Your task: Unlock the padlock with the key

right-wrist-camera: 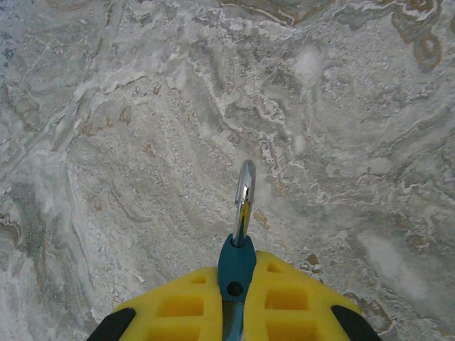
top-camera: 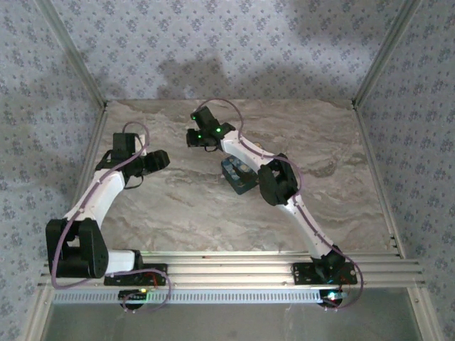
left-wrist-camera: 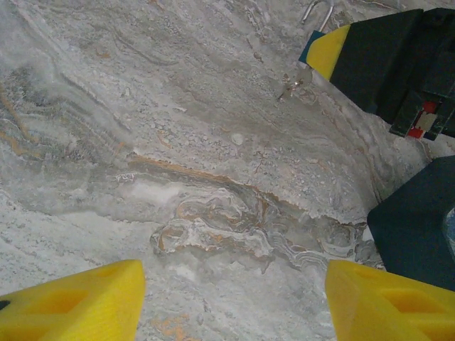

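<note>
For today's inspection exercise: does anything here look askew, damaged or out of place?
Nothing stands out. The padlock sits straight in the shut right end effector, its shackle pointing out over the marble table. The left end effector hangs open above the table, holding nothing.

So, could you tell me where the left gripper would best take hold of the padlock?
Probably by its blue body, from the left: the padlock is held above the table, its left side is free toward the open left gripper, and the right gripper holds its right end.
</note>
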